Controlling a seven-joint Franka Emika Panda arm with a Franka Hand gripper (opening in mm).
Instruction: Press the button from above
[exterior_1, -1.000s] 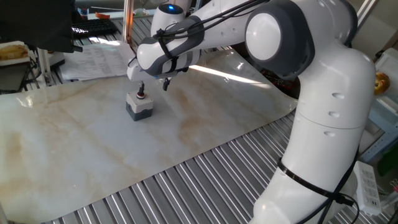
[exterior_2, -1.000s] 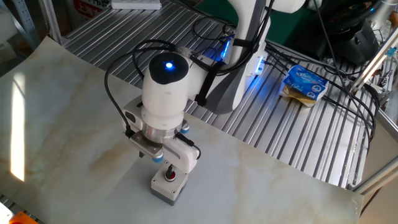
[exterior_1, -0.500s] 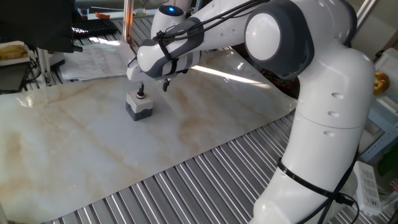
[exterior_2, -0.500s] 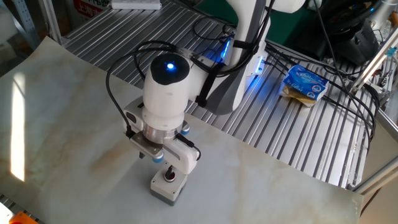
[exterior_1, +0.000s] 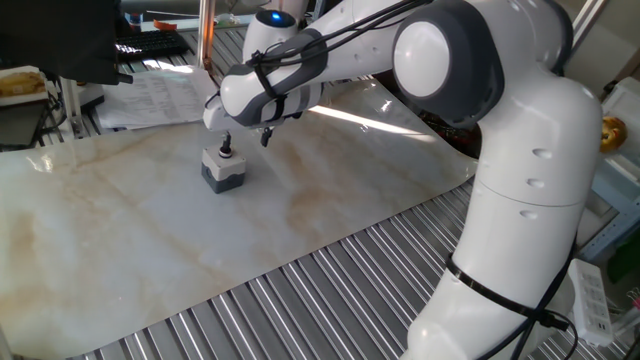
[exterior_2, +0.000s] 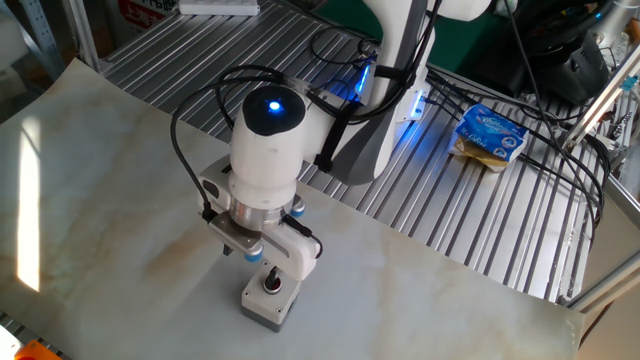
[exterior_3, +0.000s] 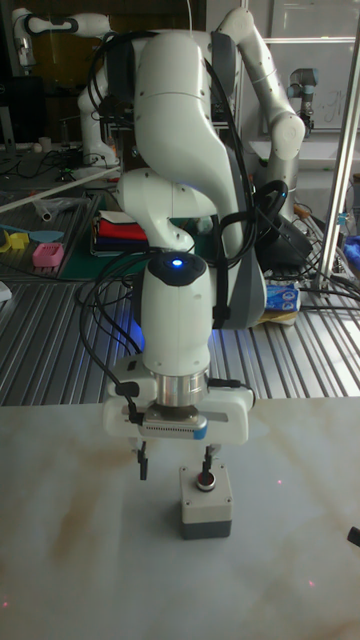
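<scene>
The button (exterior_3: 205, 483) is a small red cap on a grey boxy housing (exterior_1: 222, 172) that stands on the marble sheet (exterior_1: 120, 230). My gripper (exterior_3: 175, 465) points straight down and is open, with a wide gap between its two dark fingers. One finger (exterior_3: 207, 461) stands right over the red cap, its tip at the button or just above it; contact cannot be told. The other finger (exterior_3: 143, 462) hangs in the air to the side of the housing. In the other fixed view the hand covers most of the fingers, and the button (exterior_2: 271, 286) shows just below it.
The marble sheet lies on a ribbed metal table (exterior_1: 330, 290). Papers (exterior_1: 150, 95) lie beyond the sheet's far edge. A blue packet (exterior_2: 490, 135) and cables (exterior_2: 520, 150) lie near the arm's base. A second white arm (exterior_3: 275, 90) stands behind.
The hand and the button housing have stayed in place. The finger stays over the red cap and the fingers keep the same gap.
</scene>
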